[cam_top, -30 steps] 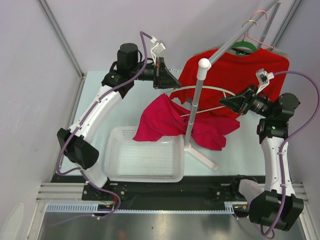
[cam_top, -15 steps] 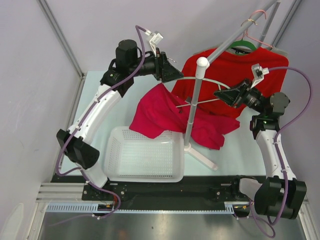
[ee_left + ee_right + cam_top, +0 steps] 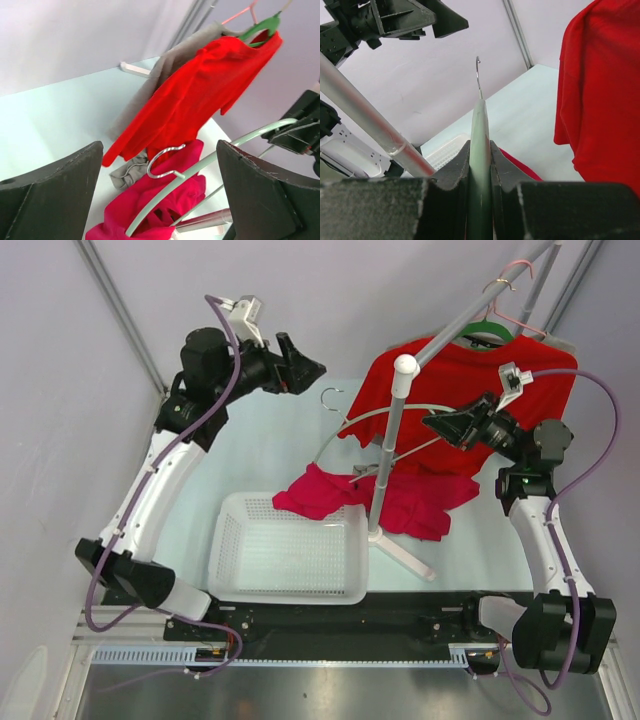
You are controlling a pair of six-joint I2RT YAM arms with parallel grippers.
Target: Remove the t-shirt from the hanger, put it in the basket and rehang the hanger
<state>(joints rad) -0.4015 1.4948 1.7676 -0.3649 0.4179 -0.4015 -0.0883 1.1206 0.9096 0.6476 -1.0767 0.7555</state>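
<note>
Basket (image 3: 228,558) far rim meets the crimson t-shirt (image 3: 318,492), which lies heaped on the table (image 3: 250,440) around the stand post (image 3: 392,430). Right gripper (image 3: 432,424) pinches the pale hanger (image 3: 352,421), tilted above the cloth. Farther back, left gripper (image 3: 305,358) gapes wide, holding nothing

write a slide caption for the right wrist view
Right gripper shut on the pale hanger, seen edge-on, orange-red t-shirt hanging beside

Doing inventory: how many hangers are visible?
3: pale hanger in the right gripper, green hanger inside the red shirt on the rail, pink hanger beside it.
</note>
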